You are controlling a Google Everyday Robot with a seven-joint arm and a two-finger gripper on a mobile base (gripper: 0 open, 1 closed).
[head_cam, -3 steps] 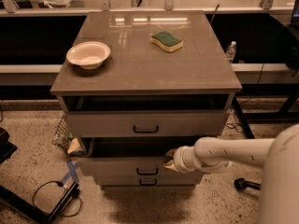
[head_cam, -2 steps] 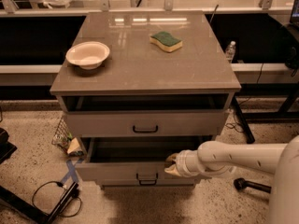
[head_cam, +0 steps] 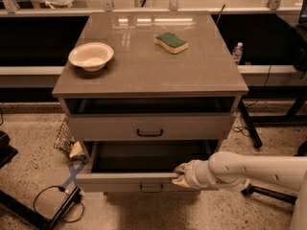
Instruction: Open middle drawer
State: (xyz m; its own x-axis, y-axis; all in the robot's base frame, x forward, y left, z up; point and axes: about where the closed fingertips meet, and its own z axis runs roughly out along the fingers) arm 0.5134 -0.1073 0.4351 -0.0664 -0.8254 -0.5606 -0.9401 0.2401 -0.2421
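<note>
The middle drawer [head_cam: 120,181] of the grey-beige cabinet [head_cam: 148,71] is pulled well out, showing its plain dark inside [head_cam: 148,157] and a small black handle [head_cam: 151,188] at centre. My gripper [head_cam: 179,175] reaches in from the right on a white arm [head_cam: 254,171]. It sits at the top edge of that drawer's front, right of the handle, with its fingers closed over the edge. The top drawer [head_cam: 149,127] above is slightly open. The bottom drawer is hidden under the pulled-out one.
A cream bowl [head_cam: 91,55] and a green-and-yellow sponge [head_cam: 171,42] lie on the cabinet top. A water bottle [head_cam: 237,51] stands behind on the right. Cables [head_cam: 57,200], blue tape [head_cam: 72,175] and a wire basket [head_cam: 64,138] are on the floor at left.
The middle drawer has slid further out toward the camera, and my gripper has moved with its front edge. The top drawer, bowl and sponge have not moved.
</note>
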